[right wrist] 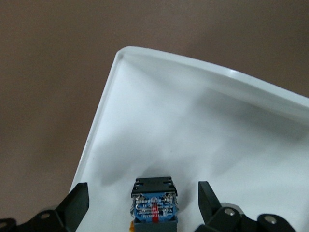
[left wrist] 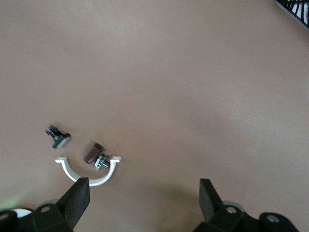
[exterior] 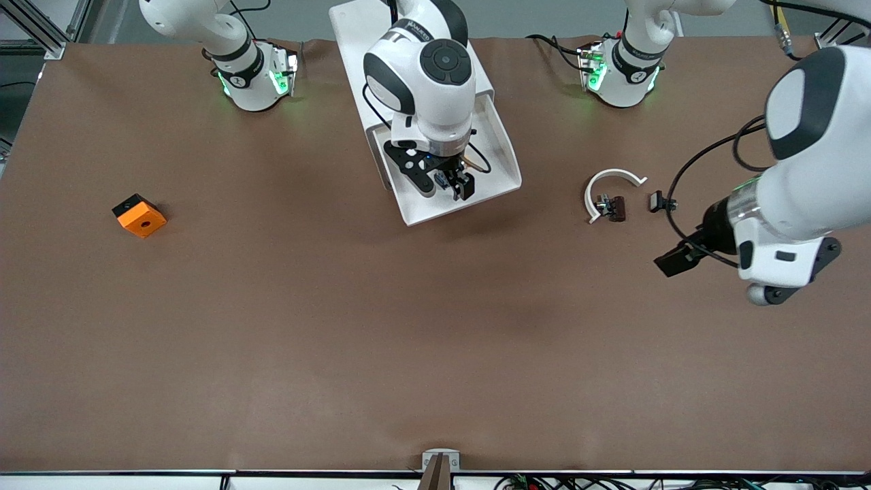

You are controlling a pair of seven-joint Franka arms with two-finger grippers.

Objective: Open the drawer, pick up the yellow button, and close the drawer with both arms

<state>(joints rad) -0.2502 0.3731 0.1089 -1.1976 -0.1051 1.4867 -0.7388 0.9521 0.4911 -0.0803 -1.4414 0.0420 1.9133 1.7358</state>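
We take the white drawer (exterior: 500, 146) as our landmark: it stands pulled out of its white cabinet (exterior: 354, 41) at the middle of the robots' edge of the table (exterior: 340, 327), its tray open toward the front camera.

The right gripper (exterior: 454, 182) hangs low over the drawer's tray, at the part nearest the front camera. In the right wrist view its fingers (right wrist: 77, 203) stand wide apart with the button (right wrist: 153, 203) between them, touching neither pad that we can see. The button lies on the tray floor close to the drawer's front wall (right wrist: 203, 72); we see its bluish base and black body, with a sliver of orange at the picture's edge. In the front view the gripper hides most of it.

The left gripper (exterior: 680, 258) is moving, well away from the drawer, over bare table toward the left arm's end. The left wrist view shows its fingers (left wrist: 77, 200) spread wide and holding nothing.

Between the drawer and the left gripper lie a white half-ring (exterior: 609, 187), a small dark brown part (exterior: 612, 207) inside its curve and a small black part (exterior: 659, 201) just beside it.

Well apart from the drawer, toward the right arm's end, sits an orange block (exterior: 139, 216) with a centre hole
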